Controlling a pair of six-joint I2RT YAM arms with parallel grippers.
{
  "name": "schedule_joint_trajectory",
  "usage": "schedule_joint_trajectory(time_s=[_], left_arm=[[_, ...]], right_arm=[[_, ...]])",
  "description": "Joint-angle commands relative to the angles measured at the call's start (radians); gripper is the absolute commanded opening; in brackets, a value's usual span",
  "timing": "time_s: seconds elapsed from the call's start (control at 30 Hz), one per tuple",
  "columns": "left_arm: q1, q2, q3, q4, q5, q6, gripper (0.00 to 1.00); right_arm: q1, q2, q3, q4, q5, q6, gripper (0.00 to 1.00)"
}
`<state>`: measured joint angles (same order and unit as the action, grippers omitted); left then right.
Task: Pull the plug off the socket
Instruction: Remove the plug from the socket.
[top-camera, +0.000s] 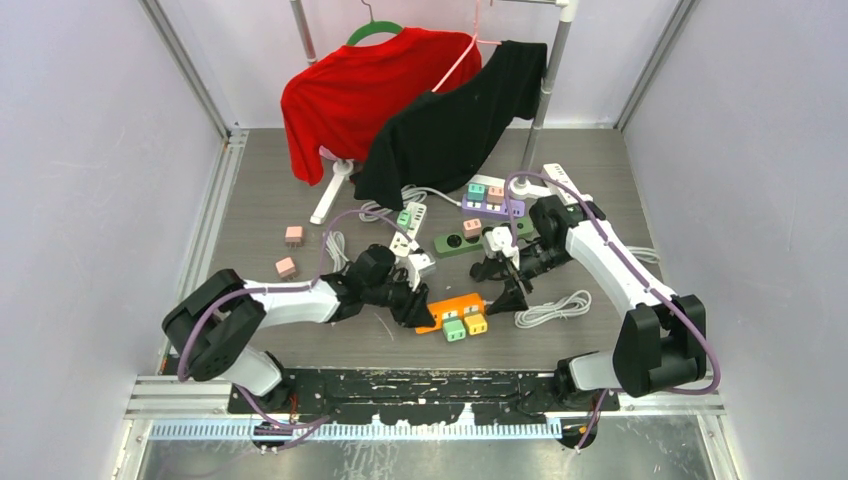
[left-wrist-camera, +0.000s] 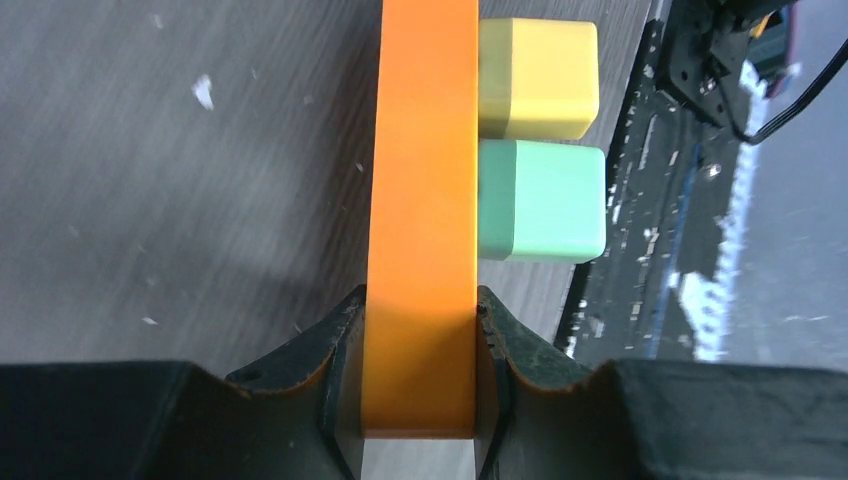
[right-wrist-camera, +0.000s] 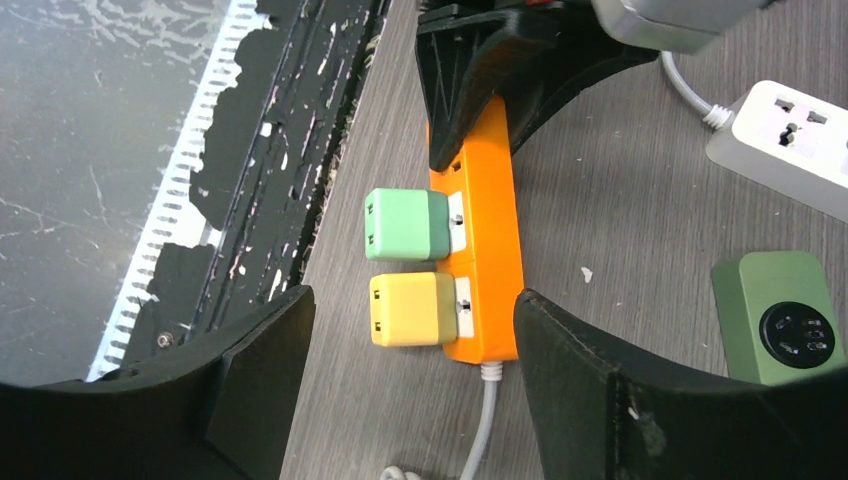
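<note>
An orange power strip (top-camera: 452, 309) lies on its side on the table, with a green plug (top-camera: 455, 329) and a yellow plug (top-camera: 476, 323) seated in its sockets. My left gripper (top-camera: 412, 306) is shut on the strip's left end; in the left wrist view the strip (left-wrist-camera: 421, 200) runs up from between the pads, green plug (left-wrist-camera: 541, 200) and yellow plug (left-wrist-camera: 538, 78) on its right. My right gripper (top-camera: 510, 293) is open, hovering above the strip's cable end. In the right wrist view the strip (right-wrist-camera: 485, 240), green plug (right-wrist-camera: 405, 224) and yellow plug (right-wrist-camera: 413, 309) lie between the spread fingers (right-wrist-camera: 600, 385).
A dark green socket block (top-camera: 468, 240), a purple strip (top-camera: 492, 204) with coloured plugs, white strips (top-camera: 412, 218) and a coiled white cable (top-camera: 552, 309) lie nearby. Two pink plugs (top-camera: 286, 267) lie at left. Red and black shirts (top-camera: 400, 100) hang on a rack behind.
</note>
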<state>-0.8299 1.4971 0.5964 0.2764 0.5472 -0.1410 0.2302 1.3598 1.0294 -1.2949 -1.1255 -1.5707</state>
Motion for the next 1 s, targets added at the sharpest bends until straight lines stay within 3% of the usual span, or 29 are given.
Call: schedule_joint_trajectory(time_s=[0.0, 0.23, 0.37, 0.5, 0.67, 0.87, 0.97], left_arm=[[0.028, 0.054, 0.047, -0.039, 0.065, -0.342, 0.0], [0.104, 0.252, -0.051, 0.409, 0.262, -0.843, 0.0], [0.107, 0.397, -0.046, 0.578, 0.328, -1.007, 0.0], [0.107, 0.466, -0.048, 0.659, 0.335, -1.055, 0.0], [0.107, 0.475, -0.048, 0.645, 0.33, -1.05, 0.0], [0.108, 0.474, -0.045, 0.624, 0.326, -1.042, 0.02], [0.108, 0.468, -0.043, 0.61, 0.322, -1.037, 0.04]], right_arm=[[-0.003, -0.026, -0.028, 0.004, 0.022, -0.093, 0.78], [0.014, -0.082, -0.087, 0.123, 0.053, -0.053, 0.81], [0.085, -0.145, -0.155, 0.355, 0.119, 0.158, 0.81], [0.157, -0.143, -0.193, 0.446, 0.212, 0.203, 0.81], [0.244, -0.1, -0.217, 0.488, 0.292, 0.194, 0.8], [0.304, -0.071, -0.242, 0.549, 0.355, 0.211, 0.72], [0.32, -0.063, -0.251, 0.575, 0.378, 0.224, 0.62]])
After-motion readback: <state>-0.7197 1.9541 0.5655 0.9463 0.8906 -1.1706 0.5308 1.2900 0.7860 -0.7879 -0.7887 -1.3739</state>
